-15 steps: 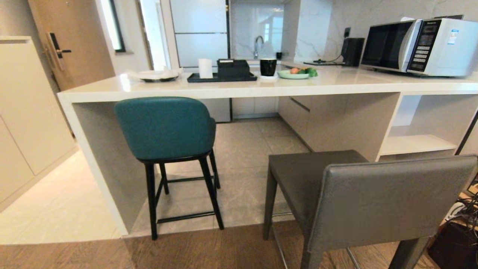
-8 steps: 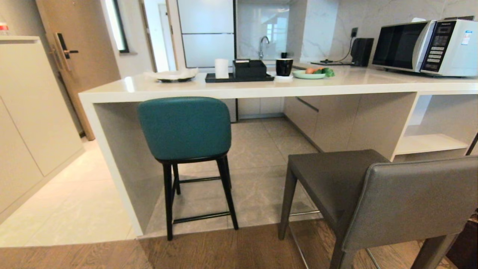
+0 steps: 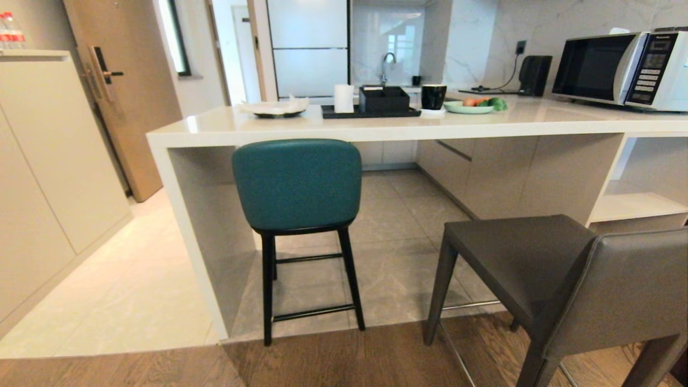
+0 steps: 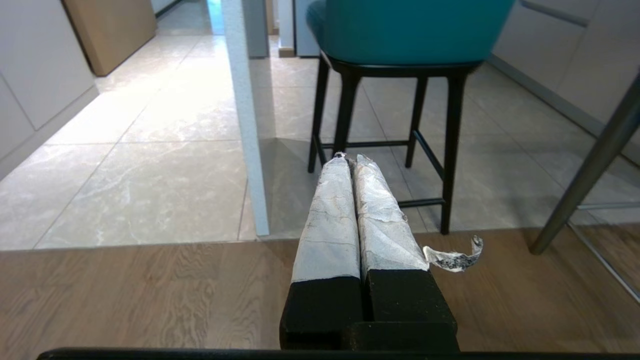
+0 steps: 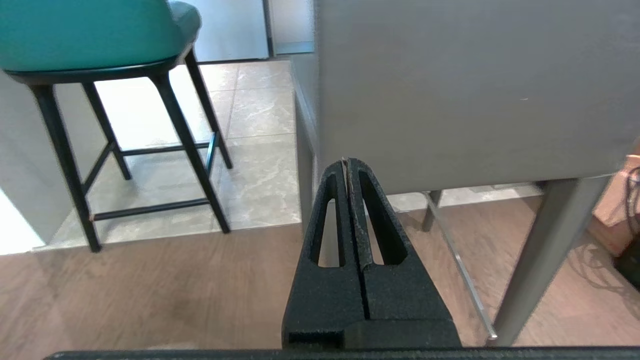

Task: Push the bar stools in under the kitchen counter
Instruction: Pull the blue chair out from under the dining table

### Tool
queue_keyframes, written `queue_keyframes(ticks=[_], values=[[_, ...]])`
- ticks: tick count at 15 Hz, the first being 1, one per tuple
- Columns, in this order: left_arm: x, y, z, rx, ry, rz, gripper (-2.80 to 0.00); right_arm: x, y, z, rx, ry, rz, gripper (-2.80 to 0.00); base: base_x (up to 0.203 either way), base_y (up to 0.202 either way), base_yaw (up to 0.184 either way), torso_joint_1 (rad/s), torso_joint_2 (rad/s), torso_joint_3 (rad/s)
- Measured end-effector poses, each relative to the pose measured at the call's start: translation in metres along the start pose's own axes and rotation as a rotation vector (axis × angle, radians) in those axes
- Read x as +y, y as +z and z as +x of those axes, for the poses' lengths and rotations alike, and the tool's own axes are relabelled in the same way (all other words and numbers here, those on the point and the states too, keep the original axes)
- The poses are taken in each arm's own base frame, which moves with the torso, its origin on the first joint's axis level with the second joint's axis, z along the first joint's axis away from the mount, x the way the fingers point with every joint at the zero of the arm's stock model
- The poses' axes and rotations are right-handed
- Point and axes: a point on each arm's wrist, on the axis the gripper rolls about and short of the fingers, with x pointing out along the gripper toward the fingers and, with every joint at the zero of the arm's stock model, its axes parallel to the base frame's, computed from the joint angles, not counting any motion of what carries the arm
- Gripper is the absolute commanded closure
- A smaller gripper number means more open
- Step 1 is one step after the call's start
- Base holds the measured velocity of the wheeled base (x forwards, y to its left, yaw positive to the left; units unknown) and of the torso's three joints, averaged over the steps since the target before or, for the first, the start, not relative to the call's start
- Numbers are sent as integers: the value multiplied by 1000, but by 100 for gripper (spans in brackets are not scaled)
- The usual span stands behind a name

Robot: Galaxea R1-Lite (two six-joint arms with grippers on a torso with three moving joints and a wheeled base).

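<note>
A teal bar stool [image 3: 297, 183] with thin black legs stands at the left end of the off-white kitchen counter [image 3: 376, 129], its back just under the slab's edge. A grey bar stool [image 3: 559, 285] with a boxy back stands out from the counter at the near right, on the wood floor. Neither arm shows in the head view. My left gripper [image 4: 351, 159] is shut, empty, low over the wood floor facing the teal stool [image 4: 400, 35]. My right gripper [image 5: 346, 161] is shut and empty, close behind the grey stool's back [image 5: 450, 85].
On the counter stand a microwave [image 3: 618, 70], a black tray [image 3: 371, 112] with a box and cup, and plates [image 3: 274, 107]. A tall beige cabinet [image 3: 48, 161] lines the left wall. The counter's white side panel [image 3: 193, 247] meets the tile floor. Cables lie at the far right.
The whole scene has slid to the right in the head view, so the camera has turned or driven left. The stools keep their places relative to the counter.
</note>
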Motion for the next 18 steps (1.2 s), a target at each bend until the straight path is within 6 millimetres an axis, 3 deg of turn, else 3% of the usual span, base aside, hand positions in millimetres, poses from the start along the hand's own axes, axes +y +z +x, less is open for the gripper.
queue_keyframes(ticks=[8,16,18], values=[[0,0,0,0,1,0,0,0,0,0,0,1,0,0,0,0,0,0,0,0],[0,0,0,-1,1,0,0,0,0,0,0,1,-1,0,168,0,2,2,2,2],[0,0,0,0,1,0,0,0,0,0,0,1,-1,0,0,0,0,0,0,0]])
